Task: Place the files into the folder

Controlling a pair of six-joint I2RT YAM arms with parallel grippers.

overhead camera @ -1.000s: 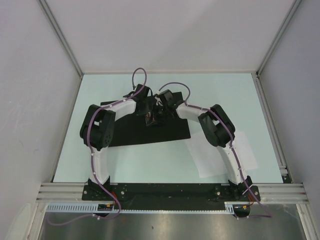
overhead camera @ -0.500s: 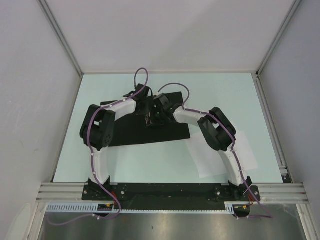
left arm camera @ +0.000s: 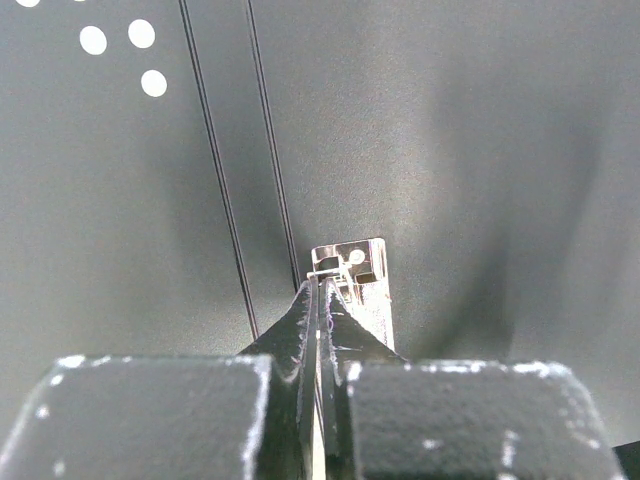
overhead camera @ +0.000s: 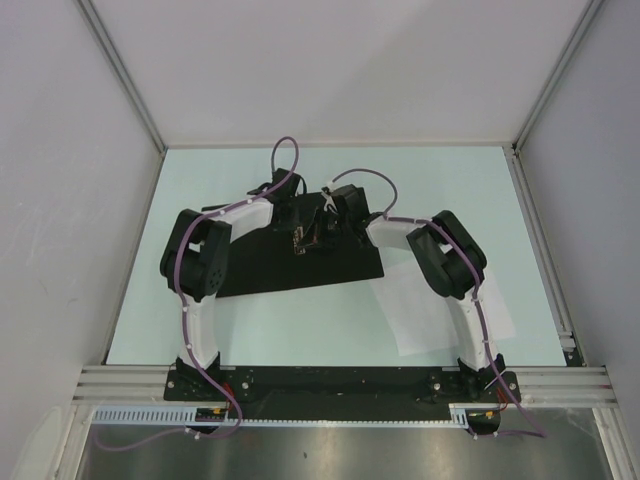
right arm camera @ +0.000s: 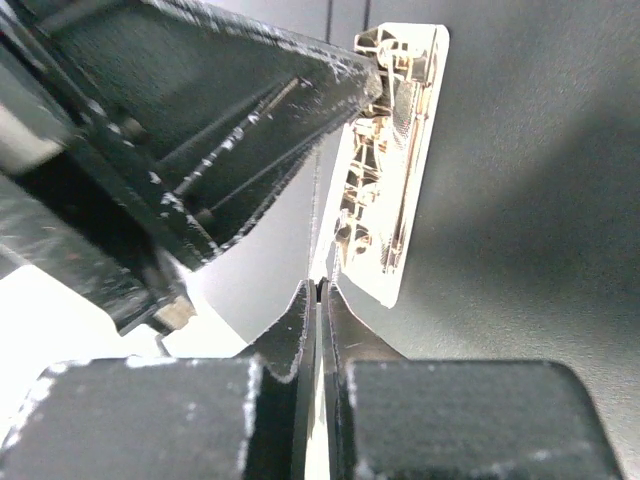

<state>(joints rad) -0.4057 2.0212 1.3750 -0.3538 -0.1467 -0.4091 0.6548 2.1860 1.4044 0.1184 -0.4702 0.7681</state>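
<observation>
Files (overhead camera: 418,322), thin white rectangular paper sheets, lie loose on the pale green table (overhead camera: 300,325) at the right. They are partly under the right arm and just beside the near right corner of the folder (overhead camera: 250,268), a flat rectangular folder spread open with its black inside upward. None of the files is in it yet. Over the last second the sheets have not shifted, but the folder has, slightly to the right. What has changed is the right arm, which first nudged its wrist leftward over the folder's middle and has now drawn back to the right, its black elbow joint (overhead camera: 452,262) swinging outward above the paper. I take that as small adjustment around the shiny metal clip (right arm camera: 392,170) rather than progress. The sheets are untouched, so the task looks to be at its early step of readying the clip, and whether the clip is open I cannot tell. The left gripper (left arm camera: 318,292) has held its place, fingers pressed tight together with their tips at the near end of the clip; whether they pinch a thin part of it I cannot tell. The right gripper (right arm camera: 318,292) is likewise clenched, pointing along the clip's side with nothing visibly between its fingers, and the left gripper's dark body fills the upper left of its view. From above, both arms bend inward from their bases so the two wrists meet close together over the folder's centre, the left forearm reaching across the folder's left half.
</observation>
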